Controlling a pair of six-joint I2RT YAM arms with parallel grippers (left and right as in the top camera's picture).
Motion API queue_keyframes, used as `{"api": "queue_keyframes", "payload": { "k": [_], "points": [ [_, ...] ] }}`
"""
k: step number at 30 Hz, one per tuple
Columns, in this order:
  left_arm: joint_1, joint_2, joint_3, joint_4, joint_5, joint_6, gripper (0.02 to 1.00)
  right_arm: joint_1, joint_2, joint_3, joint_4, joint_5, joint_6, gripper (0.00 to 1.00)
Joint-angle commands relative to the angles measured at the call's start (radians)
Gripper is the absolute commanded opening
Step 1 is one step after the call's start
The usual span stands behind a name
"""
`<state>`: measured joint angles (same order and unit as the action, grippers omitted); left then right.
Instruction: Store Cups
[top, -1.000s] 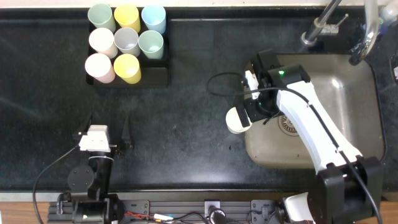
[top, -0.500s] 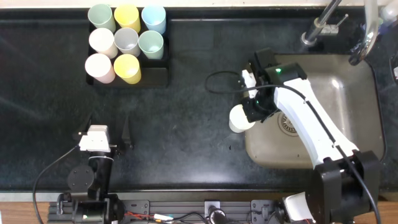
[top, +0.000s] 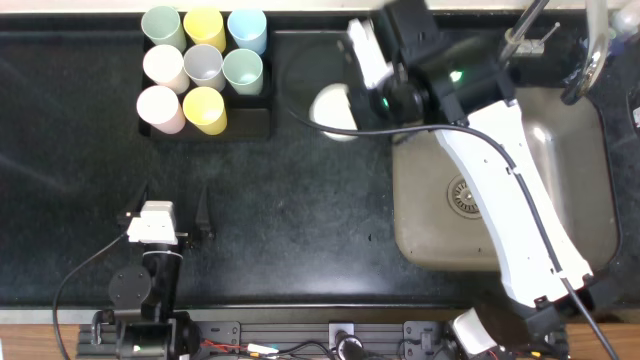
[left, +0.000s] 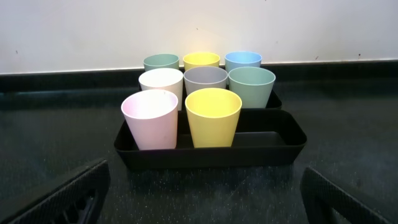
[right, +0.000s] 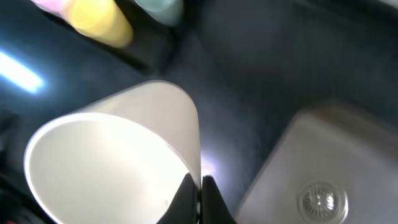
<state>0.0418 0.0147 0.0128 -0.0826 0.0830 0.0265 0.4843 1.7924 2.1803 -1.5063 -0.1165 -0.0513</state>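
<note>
right claw (top: 358, 97): clenched on the wall of the white cup (top: 333, 109); in the right wrist view its fingertips (right: 200, 198) pinch together at the cup's side, just under the rim
right arm (top: 500, 170): white, runs from the lower right of the top view up across the sink to the upper middle
white cup: held off the surface and tilted, its open mouth turned toward the wrist camera (right: 106, 158); upper middle of the top view, over dark counter between tray and sink, touching neither
tray (top: 255, 125): black, upper left of the top view – its lower right compartment is bare
cups in tray: eight, upright – back row green (top: 161, 22), yellow (top: 204, 25), blue (top: 247, 28); middle row white (top: 164, 65), grey (top: 204, 65), green (top: 243, 70); front row pink (top: 160, 108), yellow (top: 205, 108)
sink (top: 530, 240): steel basin, right of the top view, drain (top: 465, 195) near its middle
faucet (top: 520, 38): upper right corner
left claw (top: 173, 198): released, fingers spread wide, grasping nothing; lower left of the top view, below the tray and well apart from it
counter (top: 300, 230): black, speckled, under all of it
</note>
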Motion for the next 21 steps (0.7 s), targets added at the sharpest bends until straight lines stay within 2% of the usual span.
{"api": "queue_keyframes", "payload": {
  "k": [1,6,10,14,18,21],
  "points": [
    [0.002,-0.012,0.002,-0.008,0.005,0.011,1.000,0.088,0.211,0.237,-0.016,0.020,0.021,0.042],
    [0.002,-0.012,0.002,-0.008,0.005,0.011,1.000,0.164,0.331,0.324,-0.027,0.029,-0.039,0.042],
    [0.002,-0.012,0.002,-0.008,0.005,0.011,1.000,0.204,0.384,0.331,-0.016,0.040,-0.027,0.042],
    [0.002,-0.012,0.002,-0.008,0.005,0.011,1.000,0.211,0.423,0.331,-0.010,0.043,-0.001,0.042],
    [0.002,-0.012,0.002,-0.008,0.005,0.011,1.000,0.201,0.444,0.331,-0.003,0.086,-0.002,0.045],
    [0.002,-0.012,0.002,-0.009,0.005,0.011,1.000,0.193,0.454,0.331,0.018,0.081,-0.016,0.042]
  ]
}}
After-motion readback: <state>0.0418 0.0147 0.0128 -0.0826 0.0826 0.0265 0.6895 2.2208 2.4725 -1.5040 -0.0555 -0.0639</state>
